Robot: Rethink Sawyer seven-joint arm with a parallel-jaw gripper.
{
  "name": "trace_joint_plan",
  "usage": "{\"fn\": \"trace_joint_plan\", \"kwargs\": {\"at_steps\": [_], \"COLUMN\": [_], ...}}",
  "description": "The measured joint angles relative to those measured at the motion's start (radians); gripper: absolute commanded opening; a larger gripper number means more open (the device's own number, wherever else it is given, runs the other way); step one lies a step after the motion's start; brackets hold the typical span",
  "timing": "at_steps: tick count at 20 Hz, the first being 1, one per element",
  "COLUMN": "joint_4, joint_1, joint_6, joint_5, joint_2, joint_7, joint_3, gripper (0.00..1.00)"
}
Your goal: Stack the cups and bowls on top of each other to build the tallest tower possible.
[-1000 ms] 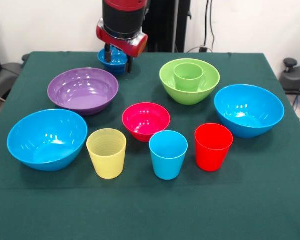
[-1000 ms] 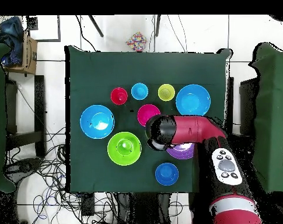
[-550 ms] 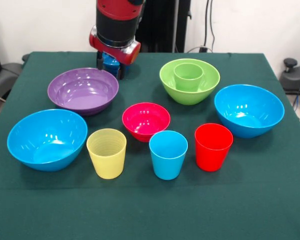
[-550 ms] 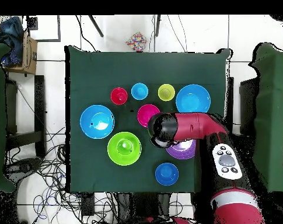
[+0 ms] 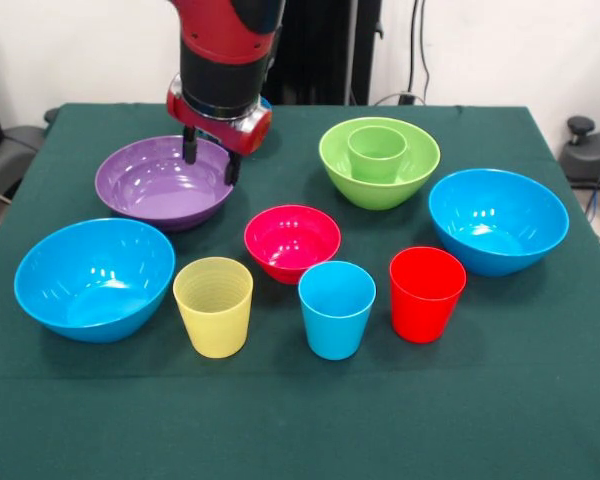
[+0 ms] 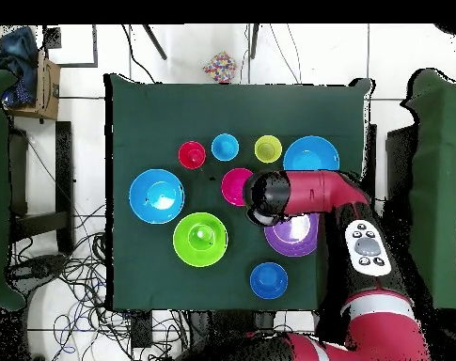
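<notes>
Gripper (image 5: 209, 158) swings over to the purple bowl (image 5: 160, 187)!
Fingers spread, empty, off the dark blue bowl (image 6: 269, 280); green cloth (image 5: 300, 420) unruffled.

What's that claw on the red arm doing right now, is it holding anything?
End effector: open and empty, its two fingers spread apart above the purple bowl.
</notes>
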Motion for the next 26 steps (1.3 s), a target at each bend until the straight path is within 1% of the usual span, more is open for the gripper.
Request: {"fn": "trace_joint_plan", "kwargs": {"at_steps": [8,18,26], "joint_4": [-0.033,-0.035,-0.034], "joint_1": [-0.001,0.0,0.005], "joint_6": [0.0,0.0,-0.009], "joint_5": [0.0,0.0,-0.019], "joint_2": [0.041,0.105,0.131], "joint_7": [0.0,0.0,0.0], "joint_3": [0.001,0.001,-0.004], "gripper": [1.0,1.0,1.0]}}
